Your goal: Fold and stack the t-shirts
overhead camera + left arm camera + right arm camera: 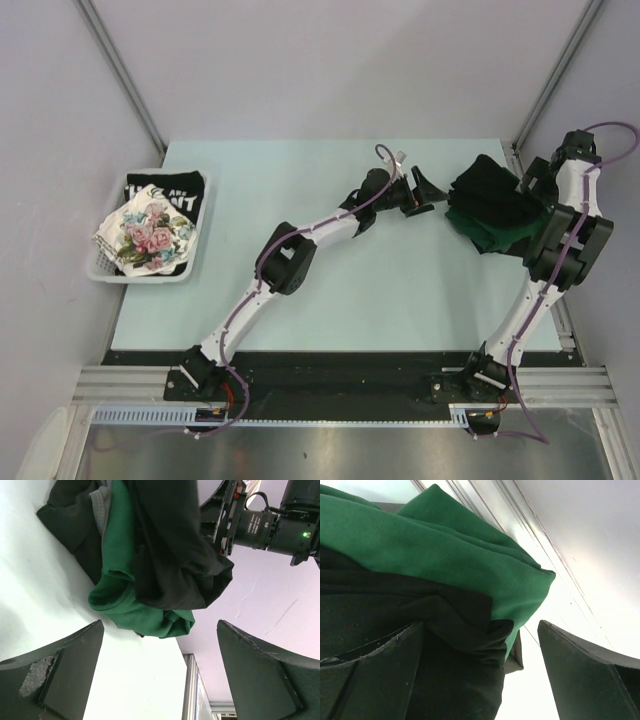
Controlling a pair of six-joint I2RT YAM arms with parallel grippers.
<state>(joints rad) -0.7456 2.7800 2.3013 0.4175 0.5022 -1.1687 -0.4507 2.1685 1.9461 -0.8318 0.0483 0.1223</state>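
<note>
A plain black t-shirt (488,192) lies folded on a dark green t-shirt (482,234) at the table's right edge. My left gripper (428,196) stands open just left of this pile. In the left wrist view its jaws (160,672) are wide apart with nothing between them, and the green cloth (135,607) and black cloth (170,545) lie ahead. My right gripper (527,186) is at the pile's right side. It is open (480,677), with loose black cloth (455,670) beside its left finger (370,680) and green cloth (445,545) above.
A white slatted basket (200,238) at the left table edge holds a floral-print t-shirt (148,236) over a black one with white lettering (166,190). A metal frame rail (560,320) runs along the table's right side.
</note>
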